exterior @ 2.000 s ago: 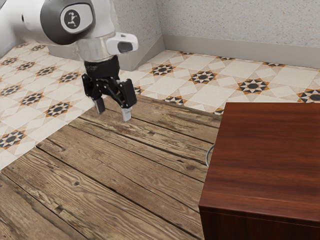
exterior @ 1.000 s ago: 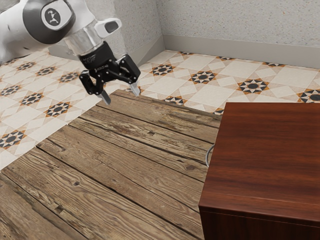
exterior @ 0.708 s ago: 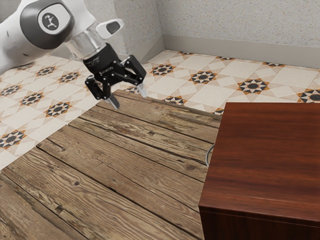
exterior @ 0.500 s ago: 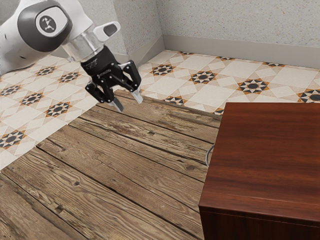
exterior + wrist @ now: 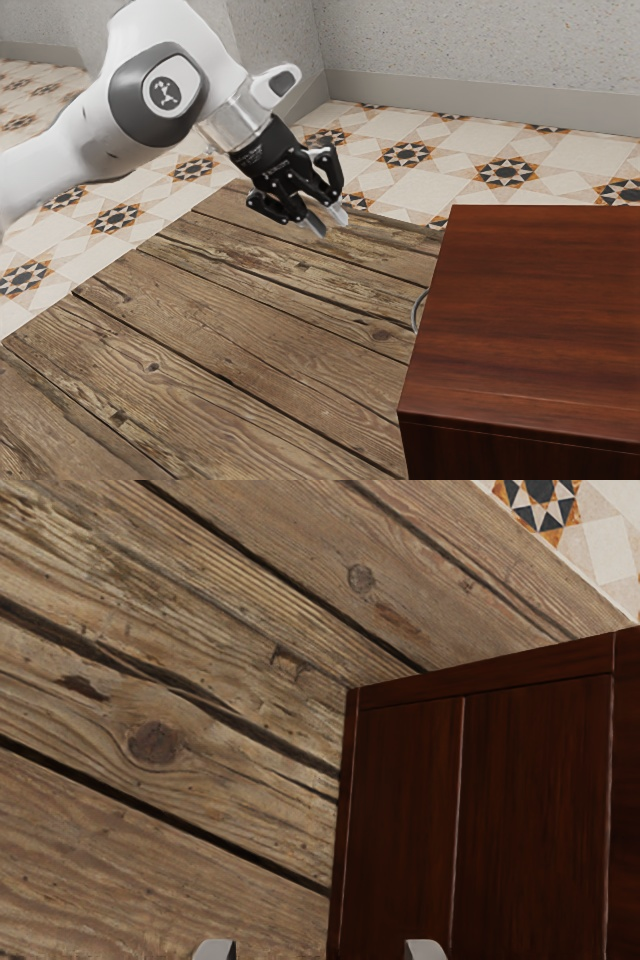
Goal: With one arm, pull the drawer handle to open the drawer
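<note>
One relation guides you: the drawer handle (image 5: 417, 306), a thin grey loop on the cabinet (image 5: 530, 300) face turned toward the arm, lies well off toward the exterior view's right and below your jaws, which hang spread and empty over the wooden surface (image 5: 200, 340)

The arm (image 5: 90, 150) is white, fat and round. The gripper (image 5: 327, 221) is black and bumpy, with two small light grey fingertips (image 5: 339, 214). Right behind the gripper sits a shiny silver ring (image 5: 236, 118), with a little white block (image 5: 275, 80) beside it. Farther back from the gripper is a grey round cap (image 5: 165, 88) with a tiny white-and-black mark.
</note>
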`<control>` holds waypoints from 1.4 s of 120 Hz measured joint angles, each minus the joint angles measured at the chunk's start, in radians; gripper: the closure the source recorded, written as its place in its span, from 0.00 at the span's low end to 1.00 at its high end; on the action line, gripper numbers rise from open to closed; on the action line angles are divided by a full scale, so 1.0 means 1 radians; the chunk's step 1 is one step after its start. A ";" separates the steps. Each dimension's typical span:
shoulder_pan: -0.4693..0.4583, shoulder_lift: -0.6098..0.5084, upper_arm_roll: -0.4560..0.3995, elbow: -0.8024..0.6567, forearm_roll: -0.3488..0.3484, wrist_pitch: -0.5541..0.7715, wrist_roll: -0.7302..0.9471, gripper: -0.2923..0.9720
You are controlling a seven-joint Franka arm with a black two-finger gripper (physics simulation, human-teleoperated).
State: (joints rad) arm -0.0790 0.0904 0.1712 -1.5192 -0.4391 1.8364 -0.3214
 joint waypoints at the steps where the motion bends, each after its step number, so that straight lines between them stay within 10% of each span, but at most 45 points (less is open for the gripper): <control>1: 0.000 -0.004 -0.002 -0.004 -0.003 0.002 0.000 0.65; 168: -0.053 0.002 -0.073 -0.145 -0.023 0.151 -0.095 0.67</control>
State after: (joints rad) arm -0.1320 0.0925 0.0978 -1.6638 -0.4618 1.9878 -0.4165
